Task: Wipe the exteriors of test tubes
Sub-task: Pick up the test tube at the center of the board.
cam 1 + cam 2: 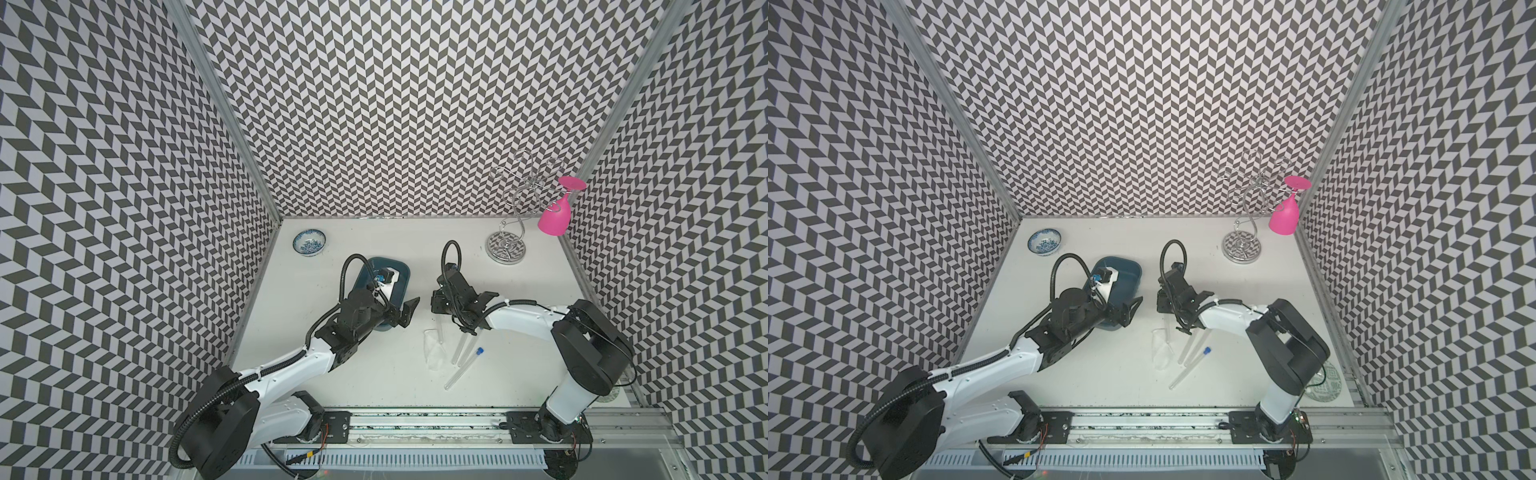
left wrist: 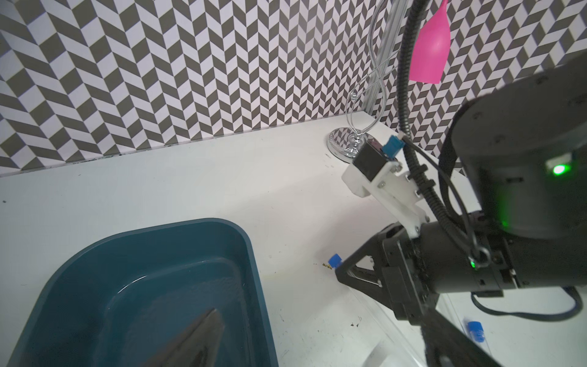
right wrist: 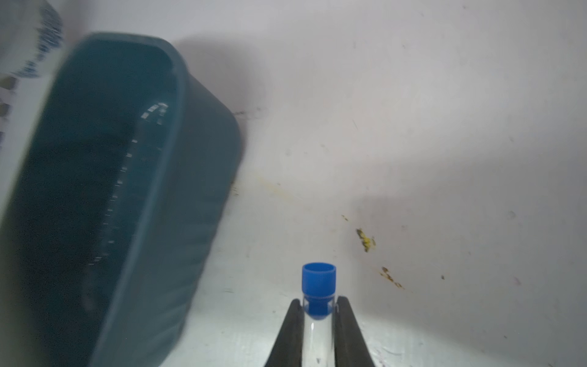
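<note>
blue-capped test tube (image 3: 317, 321) clamped between right fingers (image 3: 344, 333), body cut off; left fingers (image 2: 197, 343) apart.

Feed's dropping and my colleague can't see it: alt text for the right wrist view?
Right gripper shut on a clear tube at its blue cap end. A blurred teal tub stands nearby on the stained white table.

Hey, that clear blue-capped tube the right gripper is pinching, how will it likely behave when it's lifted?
Probably slippery: the capped test tube is smooth, clear and round, pinched near its cap between the narrow fingers of the right gripper. Held at one end, it may pivot or droop. If released, it would likely roll on the flat white table.
</note>
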Controlling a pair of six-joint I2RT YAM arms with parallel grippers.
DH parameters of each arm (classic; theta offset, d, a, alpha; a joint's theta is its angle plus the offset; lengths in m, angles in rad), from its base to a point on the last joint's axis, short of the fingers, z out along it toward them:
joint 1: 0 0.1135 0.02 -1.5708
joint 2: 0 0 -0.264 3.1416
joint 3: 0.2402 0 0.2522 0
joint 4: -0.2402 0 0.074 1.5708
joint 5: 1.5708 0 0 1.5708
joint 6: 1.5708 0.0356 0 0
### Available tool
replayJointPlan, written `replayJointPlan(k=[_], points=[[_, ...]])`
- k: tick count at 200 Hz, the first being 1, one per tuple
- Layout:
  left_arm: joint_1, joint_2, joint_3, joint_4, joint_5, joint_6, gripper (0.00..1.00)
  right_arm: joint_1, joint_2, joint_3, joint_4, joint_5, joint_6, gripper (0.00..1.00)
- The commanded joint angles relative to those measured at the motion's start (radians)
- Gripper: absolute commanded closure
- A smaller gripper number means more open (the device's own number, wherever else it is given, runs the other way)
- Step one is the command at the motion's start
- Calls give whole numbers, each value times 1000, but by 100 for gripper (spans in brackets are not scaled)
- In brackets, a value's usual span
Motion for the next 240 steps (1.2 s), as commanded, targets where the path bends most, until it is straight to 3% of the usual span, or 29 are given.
replayJointPlan(k=[1,36,81,176,240], points=[[20,-13,-38,108,154,-97,1,-41,-60,45,81,-100,-2,83],[72,39,-81,343,395,-269,1,-121,-136,35,156,-233,26,83],[70,187,-15,475,578,-378,4,-193,-241,-27,306,-345,108,83],[34,415,110,651,711,-526,18,-212,-348,-159,586,-451,168,81],[28,506,137,736,756,-606,43,-211,-374,-195,660,-460,179,81]])
